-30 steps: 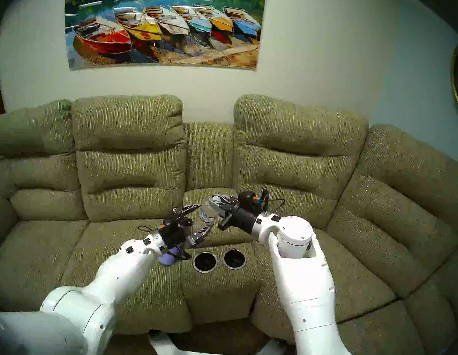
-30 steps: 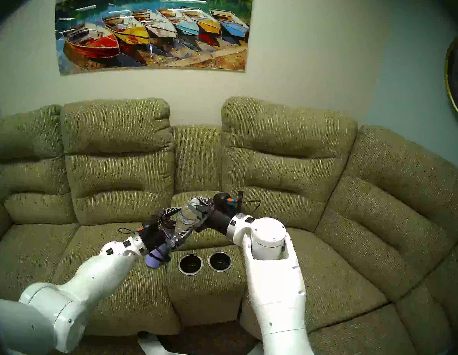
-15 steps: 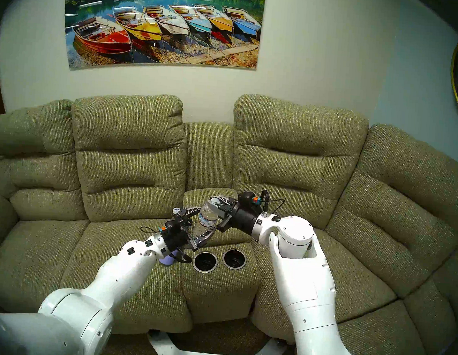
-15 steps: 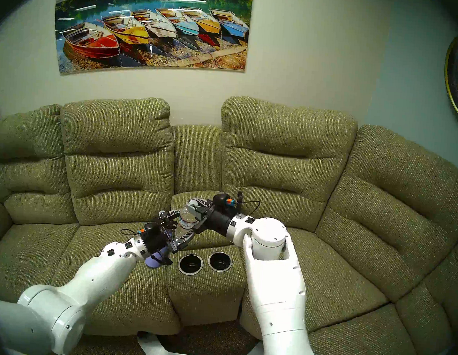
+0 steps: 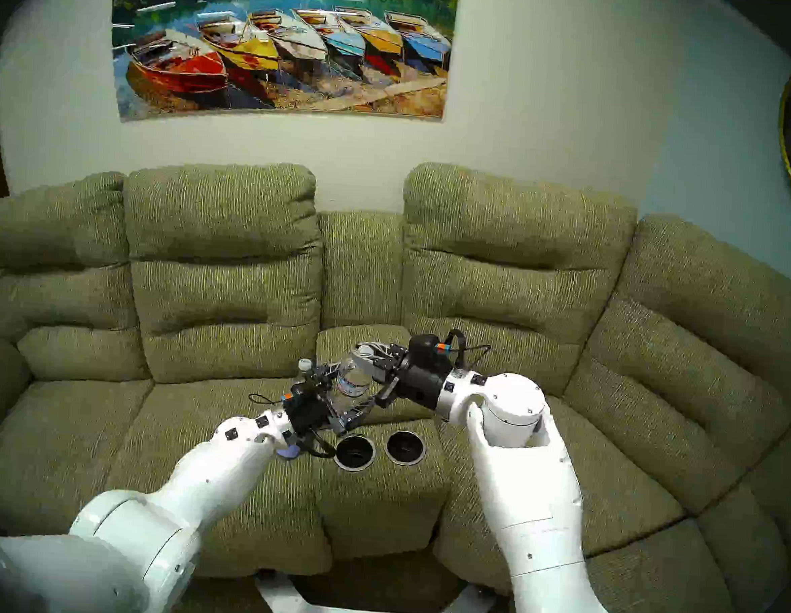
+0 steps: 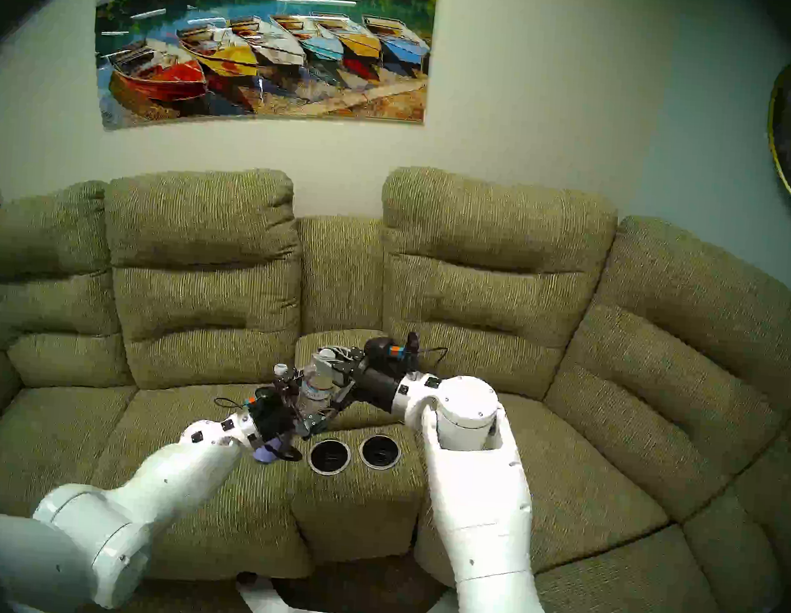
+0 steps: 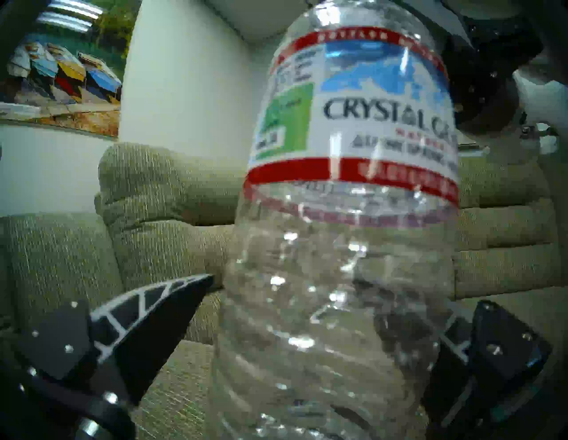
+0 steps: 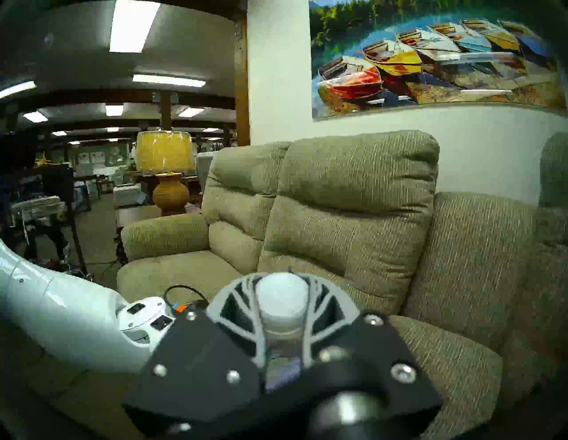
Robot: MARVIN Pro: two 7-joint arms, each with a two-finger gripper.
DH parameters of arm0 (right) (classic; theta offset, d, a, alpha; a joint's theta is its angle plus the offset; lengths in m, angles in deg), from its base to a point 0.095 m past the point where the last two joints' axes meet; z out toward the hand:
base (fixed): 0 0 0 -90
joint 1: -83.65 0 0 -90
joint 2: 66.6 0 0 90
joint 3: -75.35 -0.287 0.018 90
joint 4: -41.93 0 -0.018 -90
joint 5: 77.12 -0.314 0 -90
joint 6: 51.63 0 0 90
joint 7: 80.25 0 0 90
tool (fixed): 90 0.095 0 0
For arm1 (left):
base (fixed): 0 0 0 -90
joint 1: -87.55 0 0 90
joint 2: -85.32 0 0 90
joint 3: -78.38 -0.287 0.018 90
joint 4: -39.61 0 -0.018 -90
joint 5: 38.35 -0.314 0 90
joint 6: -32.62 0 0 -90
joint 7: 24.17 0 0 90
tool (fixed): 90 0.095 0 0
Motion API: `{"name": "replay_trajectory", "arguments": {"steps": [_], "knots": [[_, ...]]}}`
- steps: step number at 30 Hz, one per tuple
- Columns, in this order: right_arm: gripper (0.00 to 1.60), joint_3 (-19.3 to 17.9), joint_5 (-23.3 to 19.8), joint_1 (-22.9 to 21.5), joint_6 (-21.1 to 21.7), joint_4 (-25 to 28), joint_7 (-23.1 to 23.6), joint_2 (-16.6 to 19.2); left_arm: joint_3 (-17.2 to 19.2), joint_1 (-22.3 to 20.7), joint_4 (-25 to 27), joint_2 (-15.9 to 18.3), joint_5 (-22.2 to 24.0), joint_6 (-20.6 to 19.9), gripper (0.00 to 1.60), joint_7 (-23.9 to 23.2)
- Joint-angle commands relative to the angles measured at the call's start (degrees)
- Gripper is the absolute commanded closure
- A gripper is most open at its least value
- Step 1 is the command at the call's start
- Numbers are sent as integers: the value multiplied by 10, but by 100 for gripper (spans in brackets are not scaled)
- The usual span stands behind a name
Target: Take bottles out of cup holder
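While my right gripper [image 5: 365, 350] clamps the neck of a tall clear red-and-white-labelled plastic bottle [image 7: 353, 123] above and behind the silver-rimmed black cup holder [image 5: 353, 470], my left gripper [image 5: 343, 389] straddles its body; I cannot tell whether it grips. The lavender metal flask [image 5: 289, 453] lies just left of the holder.

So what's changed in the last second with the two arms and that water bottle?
The left gripper has narrowed its wide-open fingers around the water bottle's lower half; whether they press it yet is unclear. The right gripper stays shut on the bottle's neck. Both cup holder wells remain empty, and the purple flask still lies on the seat.
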Motion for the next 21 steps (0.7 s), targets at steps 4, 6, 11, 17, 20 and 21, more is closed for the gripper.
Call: {"name": "replay_trajectory", "arguments": {"steps": [4, 6, 11, 17, 20, 21], "knots": [[160, 8, 1, 2, 0, 12, 6, -2, -7, -10, 24, 4, 24, 14, 160, -55], [160, 10, 5, 2, 2, 13, 7, 1, -7, -8, 25, 5, 28, 16, 160, -50], [0, 6, 18, 11, 8, 33, -10, 1, -2, -13, 1, 7, 32, 32, 160, -15], [0, -22, 7, 20, -3, 51, -29, -1, 6, -27, -35, 11, 24, 57, 160, 31], [0, -39, -9, 22, -11, 64, -55, -2, 11, -29, -49, 14, 25, 62, 160, 48], [0, -45, -9, 23, -13, 66, -61, -2, 12, -30, -55, 16, 24, 65, 160, 52]]}}
